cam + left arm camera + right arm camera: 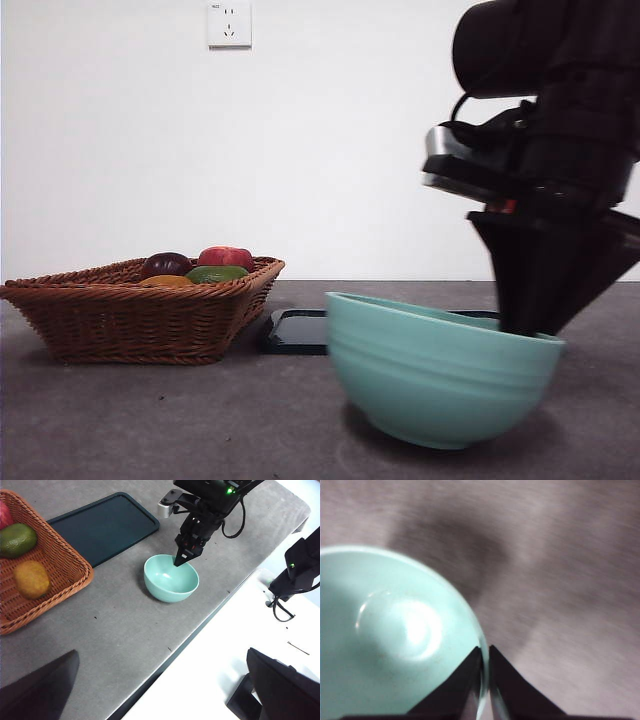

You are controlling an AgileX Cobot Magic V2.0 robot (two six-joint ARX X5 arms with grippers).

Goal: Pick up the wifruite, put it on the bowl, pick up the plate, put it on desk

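Desk [180, 420]: dark grey matte top, faintly mottled. Wicker basket [130, 320] sits on it at one side, dark flat tray [295, 330] just beside the basket. Mint-green bowl [440, 375] nearer the front edge, tilted, one side of its base lifted off the surface.

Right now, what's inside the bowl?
Nothing: the mint-green bowl shows a bare, glossy inside. The right hand is clamped on its rim, hiding a sliver there. The brownish-orange fruit sits in the wicker basket.
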